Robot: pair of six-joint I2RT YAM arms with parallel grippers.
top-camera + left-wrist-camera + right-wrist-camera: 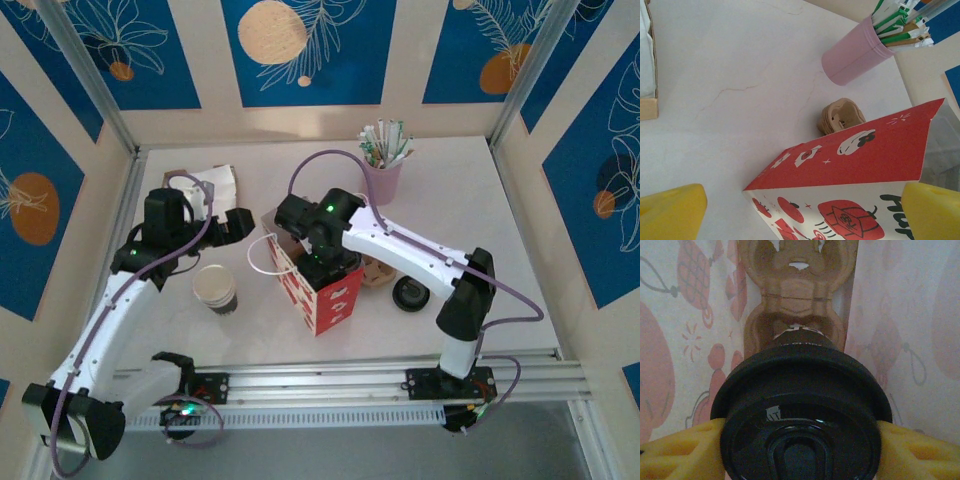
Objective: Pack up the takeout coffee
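White tabletop [460, 200], with blue-and-cream leafy panels boxing it in on three sides. The right gripper [800, 452] is down inside the red-and-white bag [325, 290]. Its yellow fingers [675, 450] are clamped on either side of the takeout coffee [800, 405], right around the black lid. Under the cup, at the bottom of the bag, sits a cardboard carrier [800, 300]. The cup looks roughly lined up with one of its pockets, but there's no telling whether it touches yet.

So the packing looks most of the way there, since the coffee is already in the bag. What's probably left is seating it, letting go, and getting the arm out without tipping the bag.

The left gripper [238, 224] hangs beside the bag with its fingers spread wide and nothing between them, so it isn't bracing anything.

An open paper cup [215, 288] with no lid stands near the bag's left. A loose flat black lid [411, 293] lies to the right. Spare brown carriers [842, 116] sit just beside the bag, and the pink cup of sticks [383, 175] is further back. The bag's white string handle [262, 255] loops out on the left and could maybe snag.
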